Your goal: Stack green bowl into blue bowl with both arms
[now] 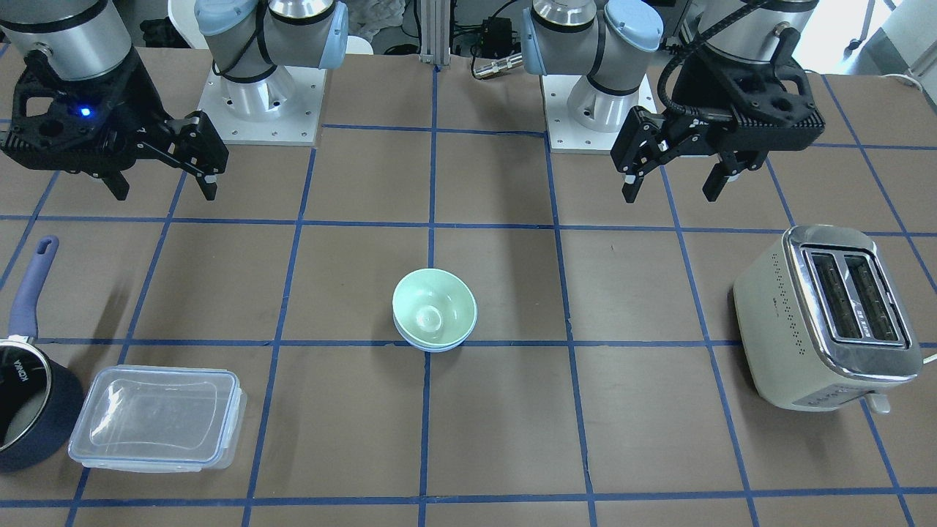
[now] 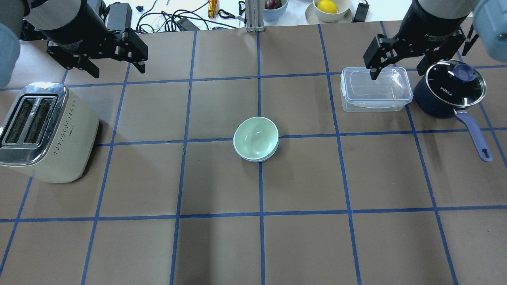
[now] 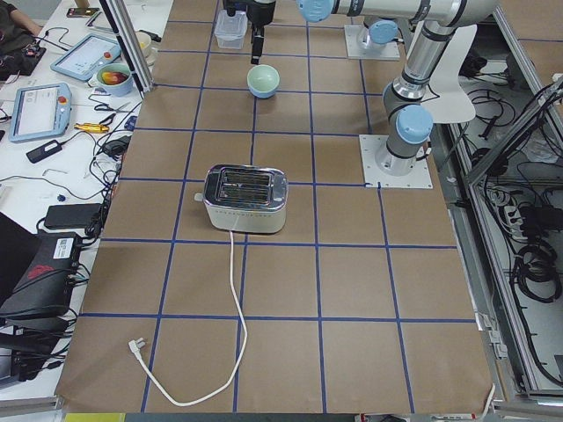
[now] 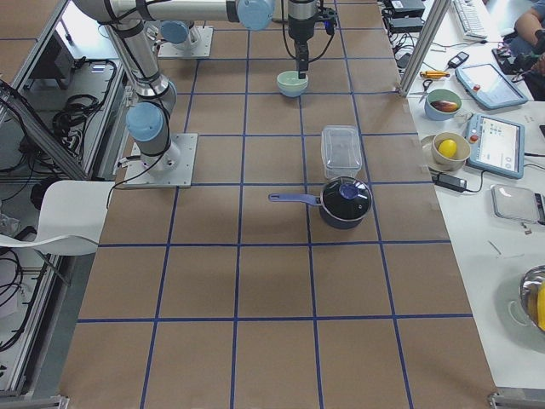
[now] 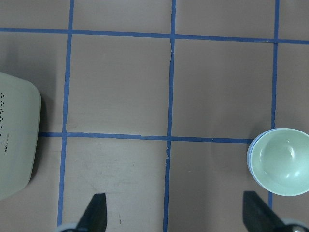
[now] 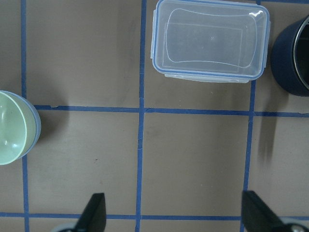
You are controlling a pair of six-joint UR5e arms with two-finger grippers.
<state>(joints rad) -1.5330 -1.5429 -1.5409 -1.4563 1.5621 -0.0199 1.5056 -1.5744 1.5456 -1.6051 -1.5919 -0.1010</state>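
The green bowl (image 1: 432, 307) sits nested inside the blue bowl (image 1: 436, 348) at the table's middle; only the blue rim shows under it. The pair also shows in the overhead view, green bowl (image 2: 255, 136) in blue bowl (image 2: 257, 159). My left gripper (image 1: 672, 192) (image 2: 119, 72) hangs open and empty, raised, well away from the bowls. My right gripper (image 1: 165, 192) (image 2: 400, 73) is open and empty too, above bare table. The left wrist view shows the green bowl (image 5: 285, 162) at its right edge. The right wrist view shows it (image 6: 12, 128) at its left edge.
A cream toaster (image 2: 43, 130) stands on my left side. A lidded clear plastic container (image 2: 376, 89) and a dark navy saucepan (image 2: 449, 89) with a glass lid stand on my right side. Blue tape lines grid the brown table.
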